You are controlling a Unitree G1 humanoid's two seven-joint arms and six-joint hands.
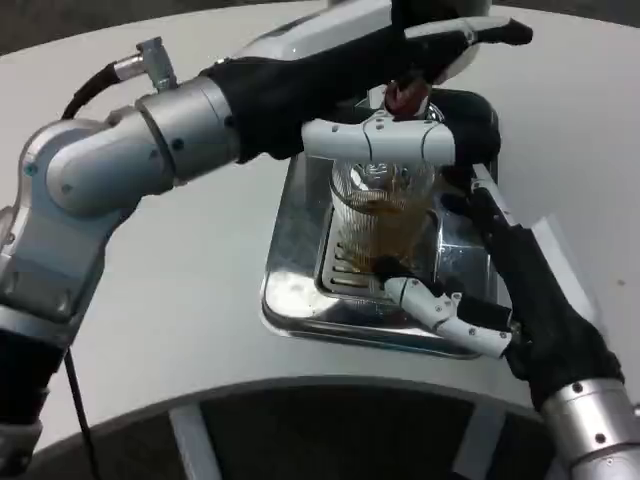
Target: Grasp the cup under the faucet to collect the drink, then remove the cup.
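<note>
Cup (385,215) is a clear glass with brownish drink in it, sitting on the grated metal drip tray (295,290) right under the faucet (408,97). Right hand (470,285) is open beside the cup, fingers spread, not gripping it. Left hand (455,40) is up at the faucet, but its grip can't be made out.
</note>
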